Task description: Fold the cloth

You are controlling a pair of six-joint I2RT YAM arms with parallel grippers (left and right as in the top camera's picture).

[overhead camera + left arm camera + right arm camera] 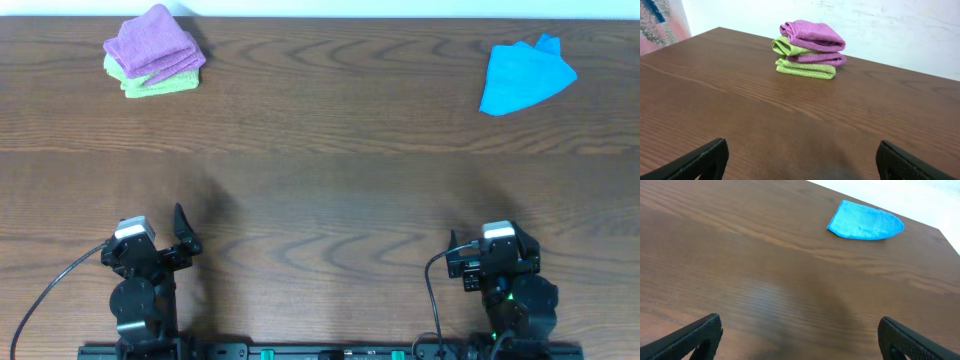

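The purple cloth (153, 40) lies folded on top of a stack of lime-green cloths (160, 84) at the table's far left. In the left wrist view the purple cloth (812, 35) tops the stack, with a second purple layer between the green ones (805, 70). No white tag shows. My left gripper (160, 240) is open and empty near the front edge, far from the stack; its fingers frame bare wood (800, 160). My right gripper (497, 245) is open and empty at the front right (800, 337).
A bright blue cloth (525, 75) lies loosely folded at the far right, also in the right wrist view (865, 222). The brown wooden table (320, 190) runs to a white wall at the back. Cables trail from the cameras on both grippers.
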